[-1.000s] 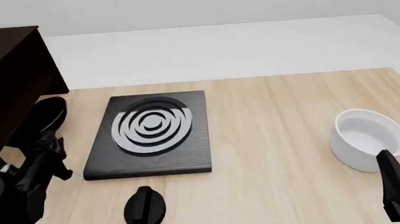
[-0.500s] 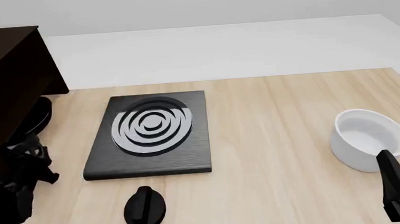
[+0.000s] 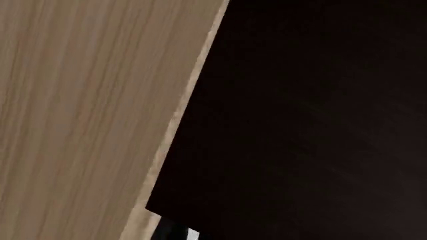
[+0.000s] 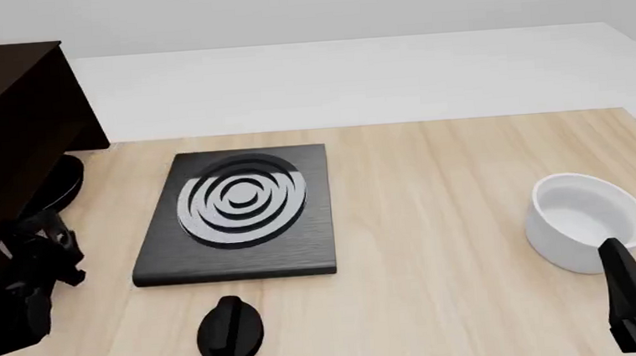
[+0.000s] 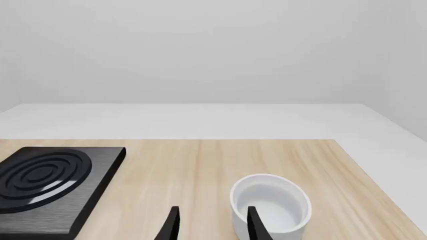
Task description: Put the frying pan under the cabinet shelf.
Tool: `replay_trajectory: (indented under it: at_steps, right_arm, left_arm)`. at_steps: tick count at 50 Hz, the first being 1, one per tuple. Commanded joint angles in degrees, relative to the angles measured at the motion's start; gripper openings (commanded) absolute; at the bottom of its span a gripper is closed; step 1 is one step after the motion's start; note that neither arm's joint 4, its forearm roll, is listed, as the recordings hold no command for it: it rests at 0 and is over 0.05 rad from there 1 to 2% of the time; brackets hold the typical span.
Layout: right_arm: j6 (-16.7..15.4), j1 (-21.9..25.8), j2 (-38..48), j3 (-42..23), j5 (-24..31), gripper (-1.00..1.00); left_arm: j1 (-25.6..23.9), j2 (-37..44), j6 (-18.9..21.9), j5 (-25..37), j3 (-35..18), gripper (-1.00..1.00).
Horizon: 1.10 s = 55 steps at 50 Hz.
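Tabletop: frying pan [image 4: 59,186] lies just beyond left end effector [image 4: 40,238], grip unclear.

Glossy black frying pan [image 4: 59,184], dark brown cabinet shelf [image 4: 6,132], grey-ringed black stove plate [image 4: 237,214], white bowl [image 4: 586,220]

The front camera looked forward and down over the light wooden counter [image 4: 431,187]. The left wrist camera sat very close to the dark brown cabinet shelf [image 3: 313,125], which filled most of its frame. The right wrist camera faced forward, sharing the flat black ringed stove plate [image 5: 47,182] and round white bowl [image 5: 270,202] with the front view.
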Motion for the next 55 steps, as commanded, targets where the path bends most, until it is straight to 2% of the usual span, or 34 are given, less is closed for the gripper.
replay_trajectory:
  at_steps: [1, 7, 9, 10, 11, 12, 13, 14, 26, 31, 33, 35, 36, 38, 44, 46, 47, 49, 51, 55]
  right_arm:
    - [0.01, -0.02, 0.0, 0.0, 0.01, 1.0]
    - [0.03, -0.02, 0.0, 0.0, 0.0, 1.0]
    - [0.0, -0.01, -0.01, 0.0, -0.01, 1.0]
    - [-0.01, 0.01, -0.02, 0.0, -0.02, 1.0]
    - [-0.01, 0.0, 0.0, 0.0, 0.0, 1.0]
    - [-0.01, 0.01, 0.0, 0.0, 0.0, 1.0]
    - [-0.01, 0.01, 0.0, 0.0, 0.0, 1.0]
    - [0.01, -0.02, 0.0, 0.0, 0.0, 1.0]
    - [0.01, 0.0, 0.0, 0.0, 0.0, 1.0]
    - [0.0, -0.01, 0.0, 0.0, 0.0, 1.0]
    - [-0.01, -0.01, 0.0, 0.0, 0.0, 1.0]
    - [0.01, -0.01, 0.0, 0.0, 0.0, 1.0]
    - [0.01, 0.01, 0.01, 0.0, 0.01, 1.0]
    - [0.01, 0.0, 0.0, 0.0, 0.0, 1.0]
    - [0.0, -0.01, 0.0, 0.0, 0.0, 1.0]
    - [0.01, 0.0, 0.0, 0.0, 0.0, 1.0]
    - [-0.02, 0.0, 0.0, 0.0, 0.01, 1.0]
    - [0.0, 0.0, 0.0, 0.0, 0.0, 1.0]
    - [0.01, 0.0, 0.0, 0.0, 0.0, 1.0]
    - [0.01, 0.0, 0.0, 0.0, 0.0, 1.0]
  left_arm:
    - [-0.35, -2.48, 28.37, 4.01, 1.5, 1.0]
    - [-2.63, -4.37, 26.8, 3.62, 4.57, 1.0]
    - [-2.31, -6.84, 27.52, 5.29, 5.49, 1.0]
    - [-3.53, -8.3, 26.52, 4.98, 6.88, 1.0]
    - [-4.08, -11.44, 28.43, 7.91, 7.29, 1.0]
    - [-4.08, -11.52, 28.43, 8.0, 7.28, 1.0]
    - [-3.81, -10.48, 26.52, 6.42, 8.08, 1.0]
    - [-4.34, -13.89, 27.1, 7.52, 9.15, 1.0]
    - [-7.55, -28.91, 26.77, 15.19, 15.92, 1.0]
    - [-9.61, -38.3, 27.91, 21.83, 18.76, 1.0]
    - [-9.99, -43.23, 28.97, 26.37, 19.59, 1.0]
    - [-11.1, -45.07, 28.25, 27.46, 20.59, 1.0]
    - [-10.37, -47.49, 29.16, 30.36, 20.48, 1.0]
    - [-11.03, -49.34, 28.8, 31.41, 21.11, 1.0]
    - [-13.0, -58.67, 28.57, 39.66, 22.95, 1.0]
    - [-12.33, -61.75, 30.5, 44.58, 21.97, 1.0]
    - [-13.09, -62.72, 29.59, 44.14, 22.87, 1.0]
    - [-14.31, -66.36, 30.71, 48.78, 23.41, 1.0]
    - [-14.7, -68.14, 30.55, 49.78, 23.99, 1.0]
    - [-15.14, -73.7, 31.47, 56.39, 24.12, 1.0]
